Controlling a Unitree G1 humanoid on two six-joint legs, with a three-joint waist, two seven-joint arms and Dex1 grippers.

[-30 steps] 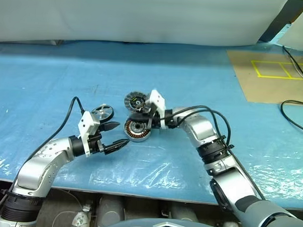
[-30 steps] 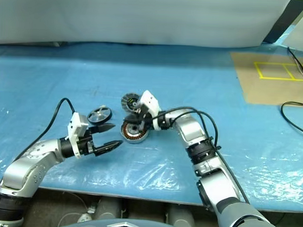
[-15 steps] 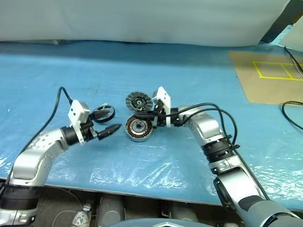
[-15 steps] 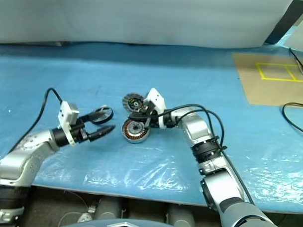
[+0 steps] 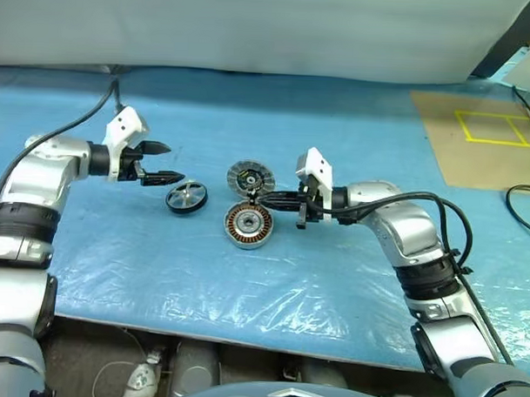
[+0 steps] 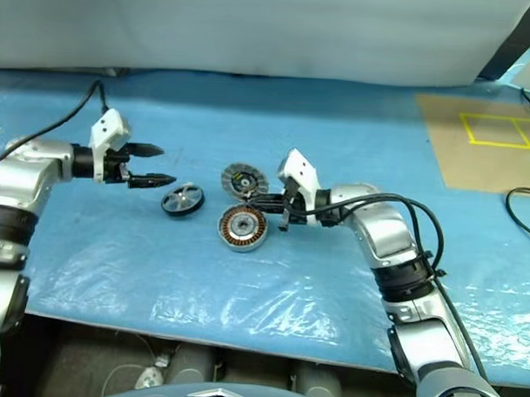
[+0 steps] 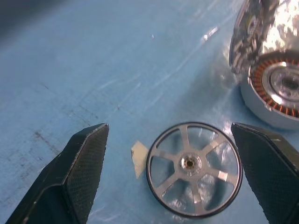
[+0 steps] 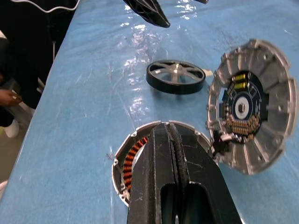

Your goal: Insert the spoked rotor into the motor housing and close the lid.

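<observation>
The spoked rotor [image 5: 187,197] lies flat on the blue sheet, a silver wheel with a dark rim. My left gripper [image 5: 166,163] hovers open just behind and to the left of it, and the rotor [image 7: 194,168] shows between the two fingers [image 7: 84,168] in the left wrist view. The motor housing [image 5: 249,225] stands open side up, with its copper windings showing. The lid [image 5: 250,176] sits tilted just behind it. My right gripper [image 5: 255,196] is shut on nothing, its tip over the housing's far rim beside the lid.
A brown board with yellow tape [image 5: 485,136] lies at the back right, with a black cable [image 5: 526,195] near it. A small scrap of tape [image 7: 138,156] lies by the rotor. A person's hand [image 8: 7,95] shows beyond the table's near edge.
My left gripper rose and swung left and farther back, from in front of the rotor to behind it, still open. My right gripper drew back a little to the right, still shut.
</observation>
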